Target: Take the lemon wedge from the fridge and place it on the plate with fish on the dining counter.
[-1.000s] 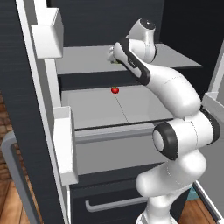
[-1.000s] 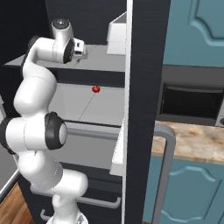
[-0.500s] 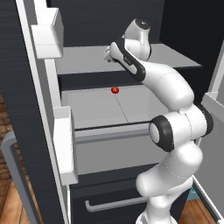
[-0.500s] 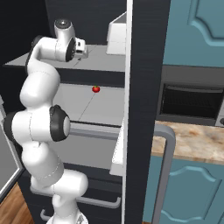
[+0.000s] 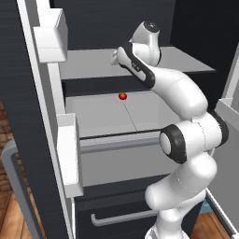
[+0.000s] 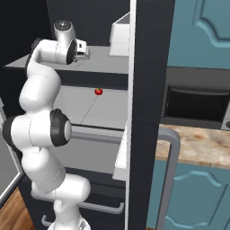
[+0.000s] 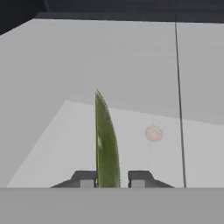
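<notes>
While clamped in the jaws, lemon wedge [image 7: 106,144] stands upright.

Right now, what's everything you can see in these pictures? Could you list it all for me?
fridge: one, charcoal-black, doors open, light grey shelves inside.
lemon wedge: one, yellowish-green, between the jaws.
small red fruit: one, on the lower shelf.
door bins: four, white, two on each door.
oven: one, dark, right of the fridge.
counter: one, beige marbled, on teal cabinets.
gripper: one, dark-tipped, at the upper shelf, on a white arm.
</notes>
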